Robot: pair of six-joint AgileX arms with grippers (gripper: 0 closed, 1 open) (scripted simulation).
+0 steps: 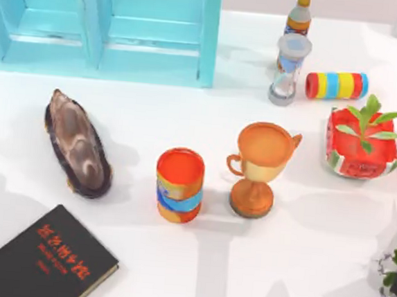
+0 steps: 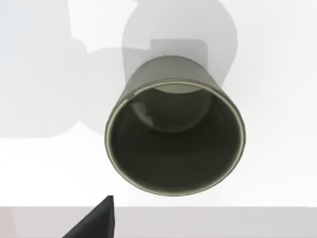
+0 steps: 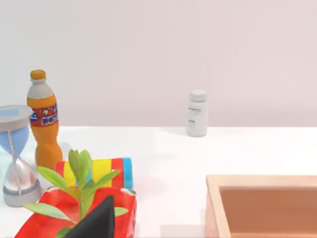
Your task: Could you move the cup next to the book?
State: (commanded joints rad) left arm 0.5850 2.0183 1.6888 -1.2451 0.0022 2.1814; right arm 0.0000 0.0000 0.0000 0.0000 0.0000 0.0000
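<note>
**Left gripper** (image 2: 96, 223): poised over the table (image 2: 277, 99). Whether it is wide or narrow cannot be told, and nothing is seen in its hold.
- Nearest, just ahead and below: the cup (image 2: 174, 134), 1 item. Olive-grey, upright on the white surface, mouth open toward the gripper and empty, apart from the gripper.

**Right gripper** (image 3: 96, 220): idle over the table's right side, opening cannot be told.
- Nearest, just below: potted plant in a red pot (image 3: 81, 198), 1.
- Close alongside: wooden tray (image 3: 262, 203), 1.
- Just beyond the plant: striped roll (image 3: 106, 171), 1.
- Further: hourglass (image 3: 17, 158), 1, then orange bottle (image 3: 43, 121), 1.
- Farthest: white bottle (image 3: 197, 113), 1.

**Elsewhere on the table**
- The book (image 1: 43, 260), 1: black, lying flat at the near left corner.
- Red-orange cylinder cup (image 1: 179, 185), 1.
- Orange goblet (image 1: 259, 168), 1.
- Brown shell on a dark dish (image 1: 77, 145), 1.
- Small dark-potted plant (image 1: 396, 273), 1.
- Blue cabinet (image 1: 105, 22), 1.

**Progress, as judged**
- Approach appears made.
- Grasp not yet made.
- Lifting, carrying and setting the cup beside the book all remain.
</note>
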